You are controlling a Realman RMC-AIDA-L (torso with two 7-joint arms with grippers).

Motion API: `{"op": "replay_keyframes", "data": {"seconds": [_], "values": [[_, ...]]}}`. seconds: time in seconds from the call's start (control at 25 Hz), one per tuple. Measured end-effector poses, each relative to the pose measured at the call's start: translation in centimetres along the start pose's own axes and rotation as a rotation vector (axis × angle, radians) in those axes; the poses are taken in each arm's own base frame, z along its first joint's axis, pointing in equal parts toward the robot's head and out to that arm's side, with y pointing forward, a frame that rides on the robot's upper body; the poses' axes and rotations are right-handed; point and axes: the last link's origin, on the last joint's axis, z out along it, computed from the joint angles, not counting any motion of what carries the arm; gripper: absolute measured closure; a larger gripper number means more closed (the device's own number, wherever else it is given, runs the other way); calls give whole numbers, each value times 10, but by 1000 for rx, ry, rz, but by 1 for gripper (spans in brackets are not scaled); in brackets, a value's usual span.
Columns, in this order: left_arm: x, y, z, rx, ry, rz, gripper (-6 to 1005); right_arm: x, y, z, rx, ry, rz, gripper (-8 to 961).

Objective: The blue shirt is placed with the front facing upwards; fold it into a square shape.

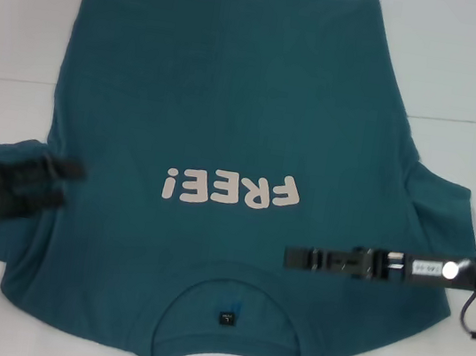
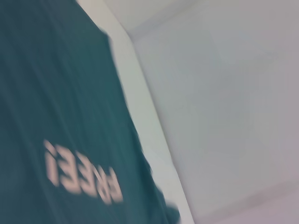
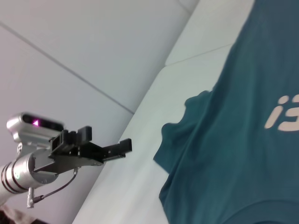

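Cotton blue shirt point(image 1: 226, 140): soft, limp; pinch at sleeve edges. Left gripper point(image 1: 27, 182) over its sleeve, right gripper point(image 1: 298, 257) beside the collar; both open.

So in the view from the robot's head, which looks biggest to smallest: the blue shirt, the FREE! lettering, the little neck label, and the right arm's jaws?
1. The blue shirt, by far.
2. The FREE! lettering and the right gripper look about equally long; the gripper sits nearer the camera, so I won't rank them.
3. The neck label, smallest.
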Motion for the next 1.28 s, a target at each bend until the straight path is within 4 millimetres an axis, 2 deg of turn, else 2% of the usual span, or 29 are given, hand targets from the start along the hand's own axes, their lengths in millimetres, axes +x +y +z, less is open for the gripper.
{"op": "replay_keyframes", "data": {"seconds": [0.2,0.52,0.8,1.28], "values": [[25,-16,-12,124,125,-71,107,-12,-2,-14,32,-24,44,133],[50,-35,-13,291,229,-82,117,-19,-6,-26,61,-42,40,133],[61,-45,-11,452,162,0,126,-23,-7,-29,74,-37,30,134],[66,-63,-15,577,208,16,142,-21,-11,-31,95,-45,37,134]]}}
